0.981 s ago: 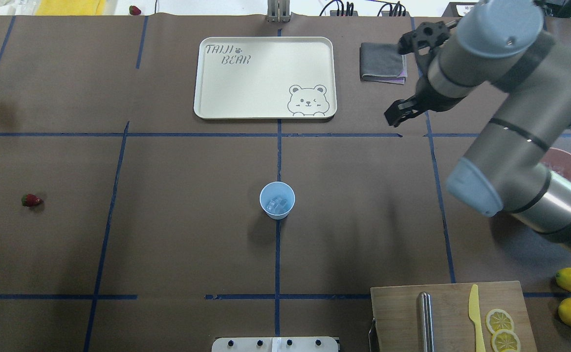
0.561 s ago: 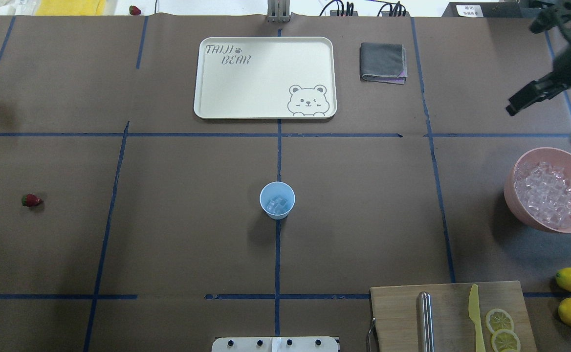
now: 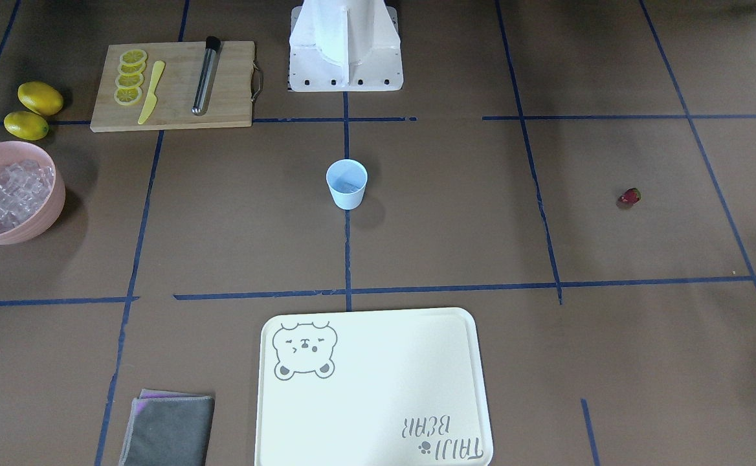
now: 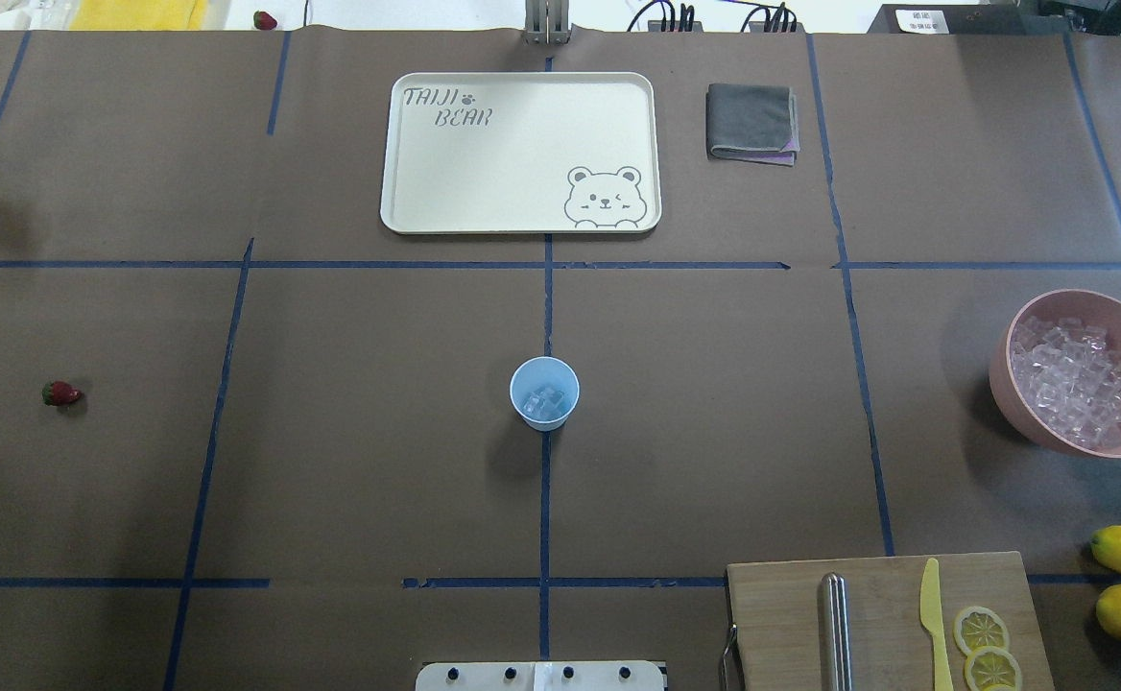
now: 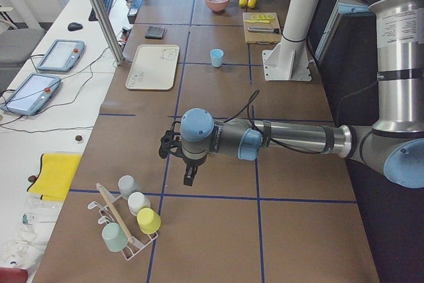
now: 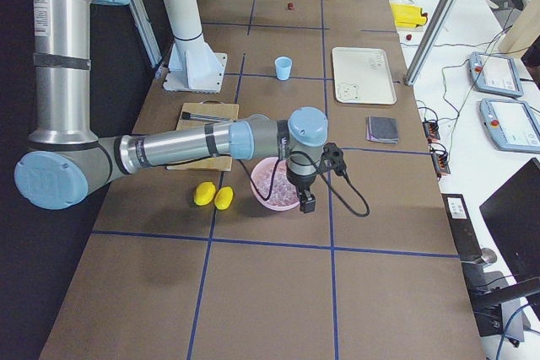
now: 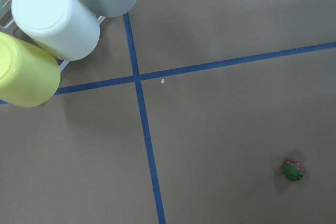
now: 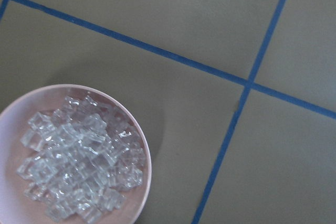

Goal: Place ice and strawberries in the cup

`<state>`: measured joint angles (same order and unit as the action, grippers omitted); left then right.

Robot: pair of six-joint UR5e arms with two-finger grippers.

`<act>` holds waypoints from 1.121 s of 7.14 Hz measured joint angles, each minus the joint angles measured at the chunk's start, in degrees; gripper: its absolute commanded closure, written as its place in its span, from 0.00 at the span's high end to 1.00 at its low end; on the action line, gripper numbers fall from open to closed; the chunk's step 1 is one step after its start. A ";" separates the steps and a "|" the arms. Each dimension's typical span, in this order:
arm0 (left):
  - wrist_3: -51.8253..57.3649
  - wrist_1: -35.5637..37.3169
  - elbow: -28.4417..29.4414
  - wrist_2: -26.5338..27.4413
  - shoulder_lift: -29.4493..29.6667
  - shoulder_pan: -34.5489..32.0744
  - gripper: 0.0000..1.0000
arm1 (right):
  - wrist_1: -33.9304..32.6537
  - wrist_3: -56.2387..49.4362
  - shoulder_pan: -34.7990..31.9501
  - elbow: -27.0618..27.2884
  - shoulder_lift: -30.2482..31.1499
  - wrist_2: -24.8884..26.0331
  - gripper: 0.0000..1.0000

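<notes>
The left pincer (image 5: 189, 178) hangs over the tabletop (image 4: 330, 480); its state, like that of the right pincer (image 6: 308, 204), cannot be told. The strawberry (image 7: 293, 170) lies below it, off to one side; the cup (image 4: 544, 392), holding ice (image 4: 547, 403), stands well away. Judged light, soft, easily bruised: grasp gently across its red flanks.

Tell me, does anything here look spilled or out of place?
Nothing spilled. Only the strawberry looks stray, lying alone on the bare table, far from the upright cup holding ice.
</notes>
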<state>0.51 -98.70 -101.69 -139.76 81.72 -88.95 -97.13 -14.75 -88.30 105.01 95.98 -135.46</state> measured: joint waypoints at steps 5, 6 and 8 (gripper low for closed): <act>-13.66 -0.98 -1.92 0.79 -0.02 4.04 1.00 | 0.07 1.83 -4.48 -0.53 4.90 -0.41 1.00; -17.22 -3.23 -2.13 1.46 -0.11 6.81 1.00 | 0.09 2.01 -4.50 -0.50 4.86 -0.47 1.00; -23.47 -8.98 -2.00 5.41 -0.70 13.26 1.00 | 0.10 2.08 -4.51 -0.50 4.85 -0.56 1.00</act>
<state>-22.96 -107.69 -103.69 -134.35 81.02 -75.69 -97.03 -12.66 -92.81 104.51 100.83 -136.02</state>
